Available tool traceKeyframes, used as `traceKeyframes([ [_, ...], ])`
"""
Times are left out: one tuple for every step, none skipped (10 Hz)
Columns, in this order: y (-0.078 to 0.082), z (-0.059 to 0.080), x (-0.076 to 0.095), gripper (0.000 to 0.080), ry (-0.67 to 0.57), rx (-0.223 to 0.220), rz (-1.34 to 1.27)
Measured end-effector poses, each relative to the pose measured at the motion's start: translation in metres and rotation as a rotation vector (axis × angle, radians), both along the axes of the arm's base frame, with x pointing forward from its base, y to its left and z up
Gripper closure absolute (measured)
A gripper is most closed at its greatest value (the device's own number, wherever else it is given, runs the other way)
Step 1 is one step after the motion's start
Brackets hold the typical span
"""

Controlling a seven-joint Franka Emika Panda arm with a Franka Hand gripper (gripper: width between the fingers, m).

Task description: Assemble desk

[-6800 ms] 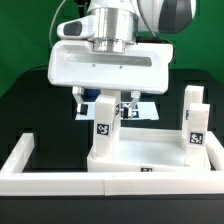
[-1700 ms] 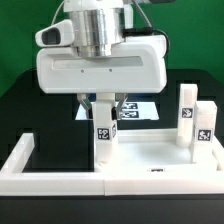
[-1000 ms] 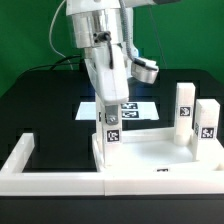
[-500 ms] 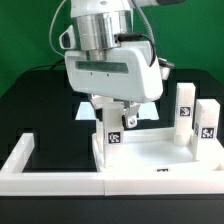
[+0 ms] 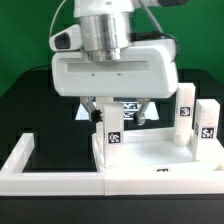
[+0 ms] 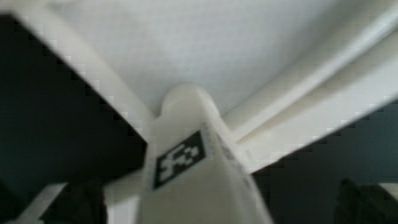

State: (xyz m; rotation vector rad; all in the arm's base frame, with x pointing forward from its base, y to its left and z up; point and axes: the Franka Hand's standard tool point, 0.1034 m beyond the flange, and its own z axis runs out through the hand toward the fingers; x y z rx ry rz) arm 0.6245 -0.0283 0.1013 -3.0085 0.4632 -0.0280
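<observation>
The desk's white rimmed panel (image 5: 150, 160) lies flat inside the border wall. One block leg (image 5: 113, 130) with a black-and-white tag stands upright in the panel's near corner on the exterior view's left. Two more tagged legs (image 5: 183, 110) (image 5: 206, 124) stand at the right end. My gripper (image 5: 117, 118) hangs straight over the left leg, its fingers spread to either side of it and not touching it. In the wrist view the leg (image 6: 187, 160) rises between the dark fingers (image 6: 71, 203), with a gap on each side. The fourth leg is out of view.
A long low white border wall (image 5: 55, 180) runs along the front and up both sides. The marker board (image 5: 150, 105) lies flat behind the panel, partly hidden by my hand. The table is black, with a green backdrop behind it.
My hand has turned about its vertical axis, from edge-on a second ago to broadside now. The fingers, close on the left leg earlier, now stand apart from it. The leg stays upright in its corner.
</observation>
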Motion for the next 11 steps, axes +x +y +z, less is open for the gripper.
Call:
traceKeyframes([
  [-0.003, 0.000, 0.004, 0.0151, -0.013, -0.005, -0.024],
  [-0.005, 0.000, 0.003, 0.0238, -0.010, -0.007, -0.052],
  [-0.011, -0.001, 0.002, 0.0373, -0.008, -0.014, -0.056],
  [-0.015, -0.001, 0.000, 0.0373, -0.002, -0.016, -0.102],
  [-0.016, -0.002, -0.001, 0.0504, 0.011, -0.012, -0.191],
  [-0.015, -0.002, -0.001, 0.0505, 0.020, -0.007, -0.300],
  [-0.015, -0.001, 0.001, 0.0505, 0.027, -0.002, -0.401],
  [-0.013, 0.000, 0.003, 0.0506, 0.038, 0.004, -0.563],
  [-0.010, 0.000, 0.004, 0.0506, 0.052, 0.011, -0.713],
  [-0.005, 0.000, 0.005, 0.0506, 0.075, 0.021, -0.926],
  [0.000, 0.000, 0.007, 0.0506, 0.099, 0.029, -1.093],
])
